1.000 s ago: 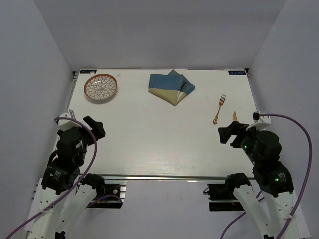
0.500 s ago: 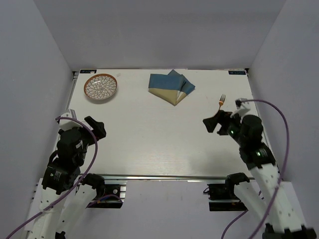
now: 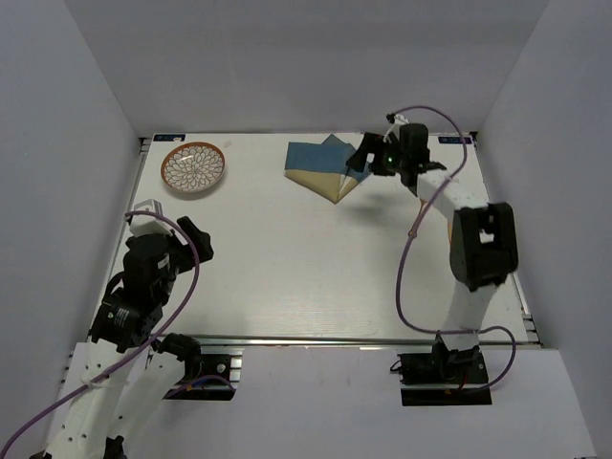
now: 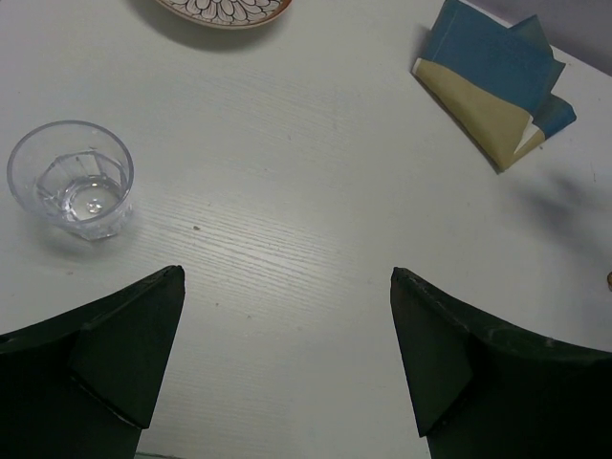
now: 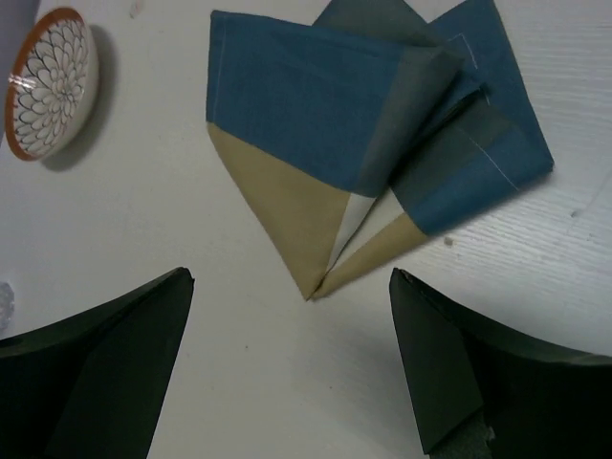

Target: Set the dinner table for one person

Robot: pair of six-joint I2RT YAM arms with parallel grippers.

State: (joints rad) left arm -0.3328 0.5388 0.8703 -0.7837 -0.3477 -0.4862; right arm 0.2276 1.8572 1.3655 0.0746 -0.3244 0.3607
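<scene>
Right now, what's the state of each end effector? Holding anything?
The left end effector: open, empty, near the glass.
The right end effector: open, empty, facing the folded blue-and-tan cloth.

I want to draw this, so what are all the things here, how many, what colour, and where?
large white rectangular tabletop: one, white, under everything.
round plate with orange rim and white petal pattern: one, far left corner.
folded blue-and-tan cloth: one, far edge, middle.
clear drinking glass: one, see-through, upright, left side by the left tool.
left tool: one, black, open, near left.
right tool: one, black, open, over the cloth.
</scene>
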